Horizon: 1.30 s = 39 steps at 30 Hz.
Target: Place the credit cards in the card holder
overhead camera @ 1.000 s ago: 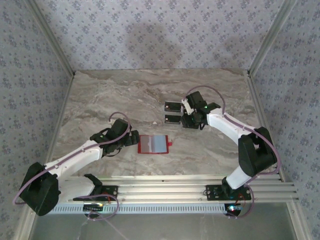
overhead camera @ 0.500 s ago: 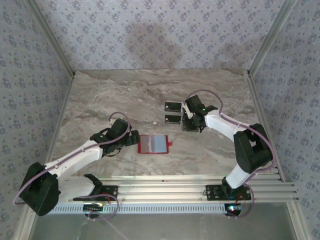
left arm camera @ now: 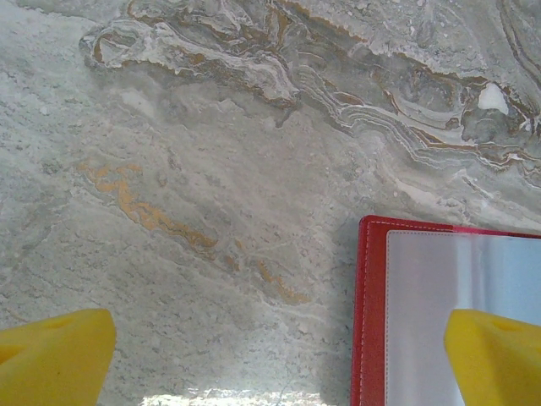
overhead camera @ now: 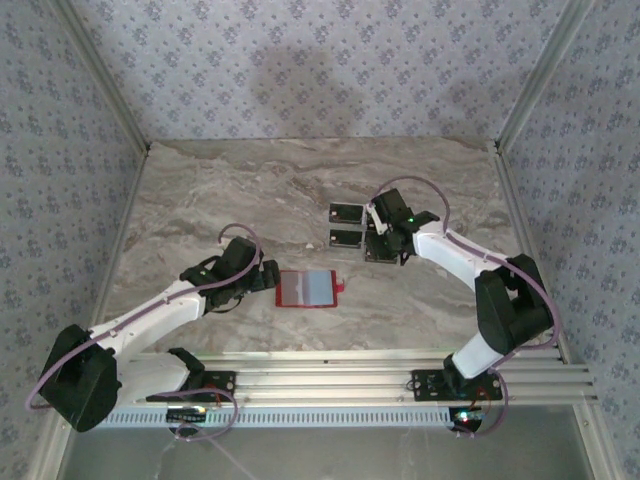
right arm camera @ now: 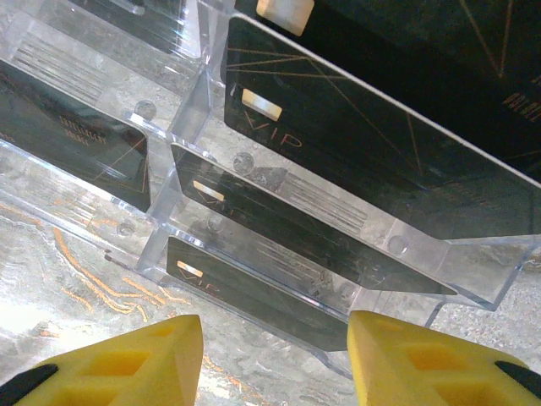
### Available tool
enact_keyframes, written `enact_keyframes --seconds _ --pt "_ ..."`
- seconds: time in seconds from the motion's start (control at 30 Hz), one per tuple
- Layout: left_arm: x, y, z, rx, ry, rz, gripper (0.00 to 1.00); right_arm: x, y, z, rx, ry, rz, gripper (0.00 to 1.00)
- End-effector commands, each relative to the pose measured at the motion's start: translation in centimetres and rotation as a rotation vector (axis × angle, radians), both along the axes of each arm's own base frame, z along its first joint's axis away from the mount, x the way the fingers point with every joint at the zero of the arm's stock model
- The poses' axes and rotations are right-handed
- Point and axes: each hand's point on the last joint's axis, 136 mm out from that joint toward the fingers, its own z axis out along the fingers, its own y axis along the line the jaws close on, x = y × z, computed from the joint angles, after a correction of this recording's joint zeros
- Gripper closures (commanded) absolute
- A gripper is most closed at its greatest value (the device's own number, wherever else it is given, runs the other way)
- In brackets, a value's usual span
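The red card holder [overhead camera: 308, 289] lies open and flat on the marble, its pale inner pocket facing up. My left gripper [overhead camera: 268, 278] sits at its left edge, open; in the left wrist view the gripper [left arm camera: 275, 364] straddles the holder's red border [left arm camera: 370, 321], with the right fingertip [left arm camera: 494, 355] over the pocket. Several black credit cards [overhead camera: 346, 226] stand in a clear tiered rack. My right gripper [overhead camera: 381, 248] hovers at the rack's right side, open. The front card [right arm camera: 287, 296] lies just ahead of the gripper [right arm camera: 275, 364], and nothing is between the yellow fingers.
The clear acrylic rack [right arm camera: 182, 127] has stepped slots and raised walls around the cards. Patterned walls enclose the marble table [overhead camera: 250, 190] on three sides. An aluminium rail [overhead camera: 330, 380] runs along the near edge.
My right gripper has dropped and shifted slightly left, closer to the rack of cards. The left arm and the card holder have not moved.
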Motion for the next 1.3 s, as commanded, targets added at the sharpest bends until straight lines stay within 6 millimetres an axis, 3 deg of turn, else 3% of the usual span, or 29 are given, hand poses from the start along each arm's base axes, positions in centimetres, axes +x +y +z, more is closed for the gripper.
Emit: enact_keyframes --seconds 0.0,0.13,0.37,0.43,0.87,1.27 --pt "0.3 -0.4 0.1 -0.026 -0.004 0.004 0.00 0.6 0.3 0.6 -0.008 -0.009 -0.005 0.49" --pt "0.2 -0.4 -0.1 -0.026 0.003 0.005 0.00 1.1 1.2 0.7 -0.004 -0.018 0.021 0.48" --pt "0.2 -0.4 -0.3 -0.020 0.012 -0.001 0.00 1.2 4.7 2.0 -0.006 -0.038 0.160 0.48" --pt "0.2 -0.4 -0.2 -0.013 0.013 0.000 0.00 2.1 5.8 2.8 -0.002 -0.049 0.197 0.48" --pt "0.1 0.1 -0.1 -0.006 0.026 0.004 0.00 4.1 8.1 1.7 -0.106 -0.029 0.347 0.48" --pt "0.1 0.1 -0.2 -0.010 0.028 0.006 0.00 4.0 9.3 -0.7 -0.209 0.023 0.435 0.50"
